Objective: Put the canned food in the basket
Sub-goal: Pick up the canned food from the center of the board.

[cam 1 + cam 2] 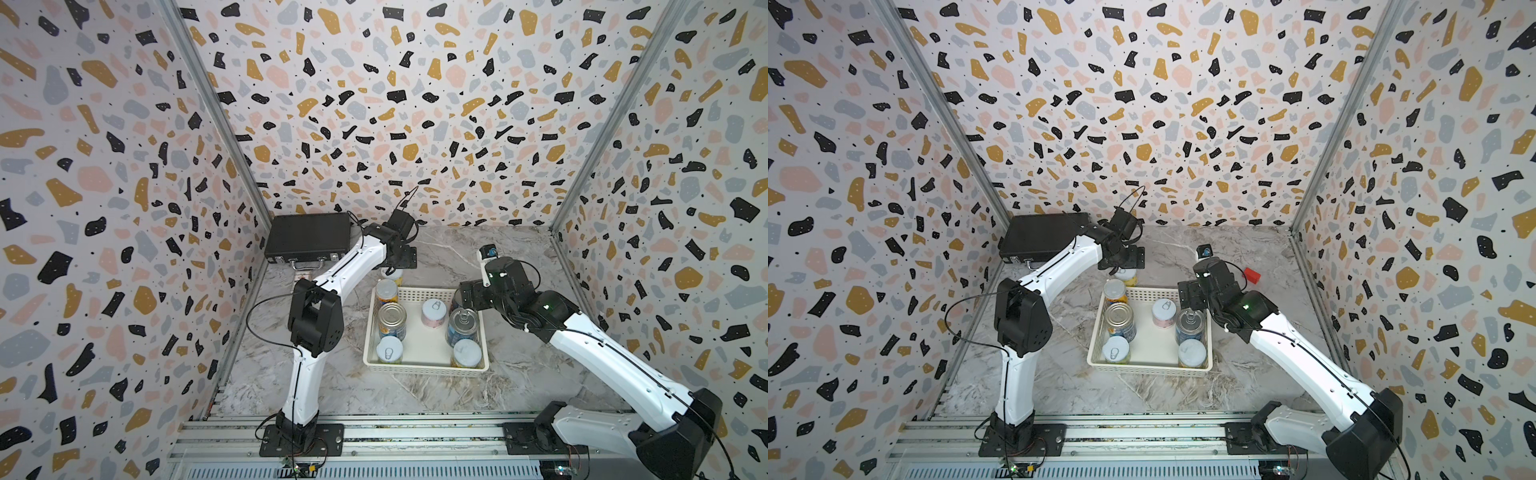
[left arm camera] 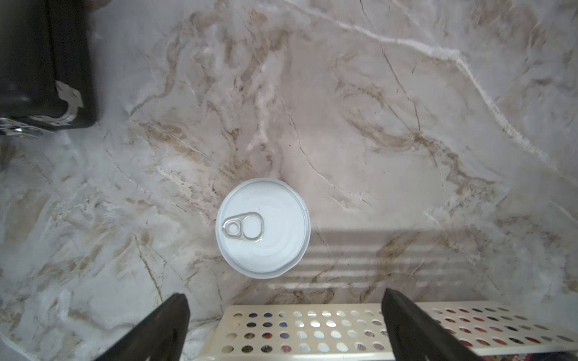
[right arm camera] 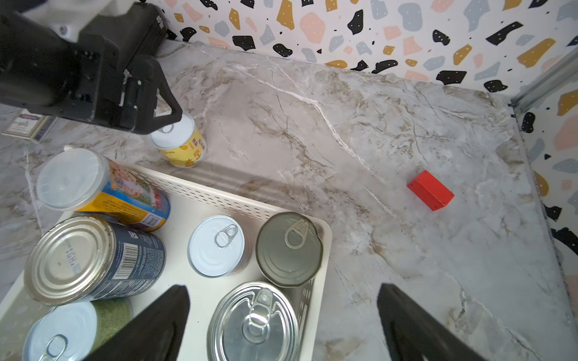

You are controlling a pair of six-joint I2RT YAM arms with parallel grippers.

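Observation:
The white perforated basket (image 1: pixel 424 368) (image 1: pixel 1148 370) (image 3: pixel 322 250) sits mid-table and holds several upright cans, among them a pink one (image 1: pixel 433 311) and a navy one with a bare-metal top (image 3: pixel 90 259). One yellow can (image 1: pixel 392 276) (image 1: pixel 1126 276) (image 2: pixel 262 228) (image 3: pixel 178 140) stands on the table just behind the basket's far left corner. My left gripper (image 2: pixel 283 300) (image 1: pixel 397 259) hovers open above it, touching nothing. My right gripper (image 3: pixel 283 290) (image 1: pixel 467 297) is open and empty over the basket's far right corner, above a dark-topped can (image 3: pixel 289 248) and a silver-topped can (image 3: pixel 253 322).
A black briefcase (image 1: pixel 307 237) (image 2: pixel 43 62) lies at the back left. A small red block (image 1: pixel 1251 276) (image 3: pixel 430 190) rests on the table to the right of the basket. A flat card-like packet (image 3: pixel 28 125) lies in front of the briefcase.

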